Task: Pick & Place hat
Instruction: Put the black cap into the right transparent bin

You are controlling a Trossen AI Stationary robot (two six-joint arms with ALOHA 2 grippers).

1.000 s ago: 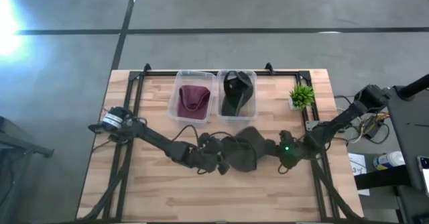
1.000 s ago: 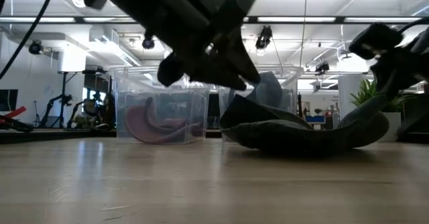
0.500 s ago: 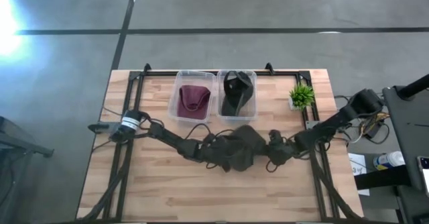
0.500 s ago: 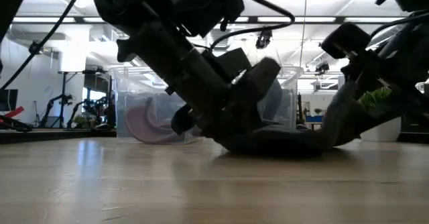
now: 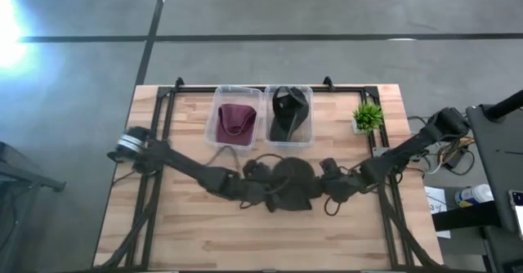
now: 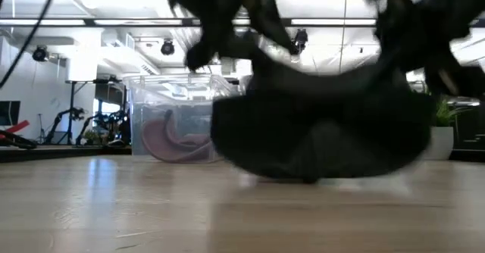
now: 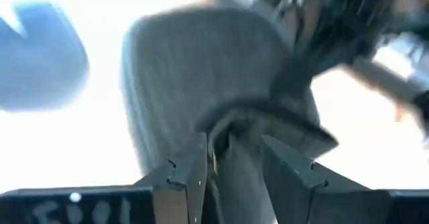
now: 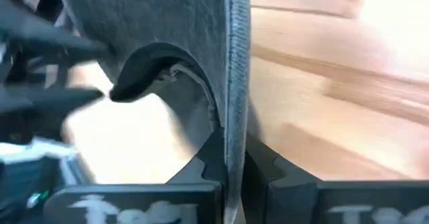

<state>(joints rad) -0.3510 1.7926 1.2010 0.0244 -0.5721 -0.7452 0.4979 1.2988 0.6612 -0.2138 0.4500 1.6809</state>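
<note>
Item: dark grey hat (image 5: 292,183), mid-table (image 5: 188,240), between both hands, just in front of two clear bins (image 5: 261,116). Left hand (image 5: 263,193) is part open at its left edge; right hand (image 5: 327,180) pinches its right brim. Long axis runs left–right; bins lie directly behind.

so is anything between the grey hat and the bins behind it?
Nothing visible. The grey hat hangs between the left gripper and the right gripper, only the right one shut on it. Only bare table separates it from the bins, which already hold hats.
</note>
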